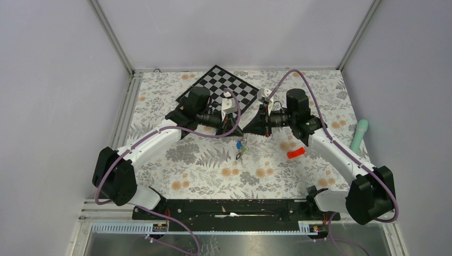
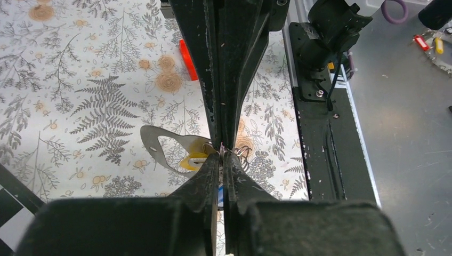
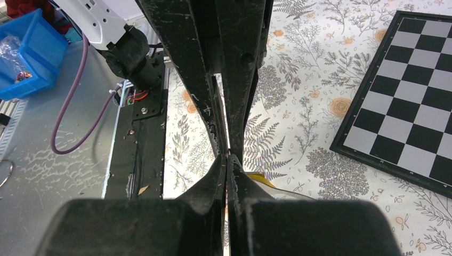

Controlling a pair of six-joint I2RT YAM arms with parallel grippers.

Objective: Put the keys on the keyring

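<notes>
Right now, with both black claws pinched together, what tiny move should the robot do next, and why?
Probably opening the right gripper, while the left gripper holds firm. Both are shut, tips meeting, beside the flat grey metal oval keyring and yellow-tagged key, so a handover seems underway.

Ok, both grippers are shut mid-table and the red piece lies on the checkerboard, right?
No: the red piece lies on the floral cloth, clear of the checkerboard, as the top external view shows. The left gripper and right gripper are shut mid-table.
</notes>
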